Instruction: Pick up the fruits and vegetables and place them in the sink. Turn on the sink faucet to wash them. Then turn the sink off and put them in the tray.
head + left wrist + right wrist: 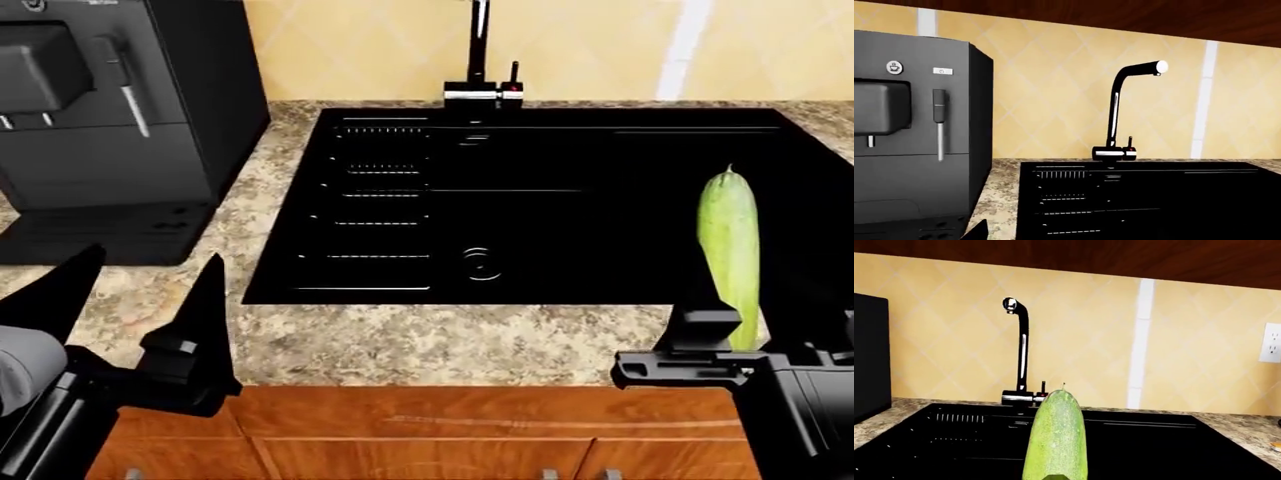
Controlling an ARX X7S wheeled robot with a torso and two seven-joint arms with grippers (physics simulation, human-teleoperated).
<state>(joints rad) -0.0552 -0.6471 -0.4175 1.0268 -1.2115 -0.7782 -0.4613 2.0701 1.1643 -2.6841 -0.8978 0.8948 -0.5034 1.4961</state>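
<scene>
My right gripper is shut on the near end of the long light-green cucumber. The cucumber sticks out over the right part of the black sink, above the basin. In the right wrist view the cucumber points toward the sink faucet. The thin black faucet stands at the sink's back rim, its small lever upright. My left gripper is open and holds nothing, over the counter left of the sink. The radish and the tray are out of view.
A black coffee machine stands on the granite counter left of the sink; it fills the left wrist view's left side. A wall outlet is on the tiled backsplash at the right. Wooden cabinet fronts run below the counter edge.
</scene>
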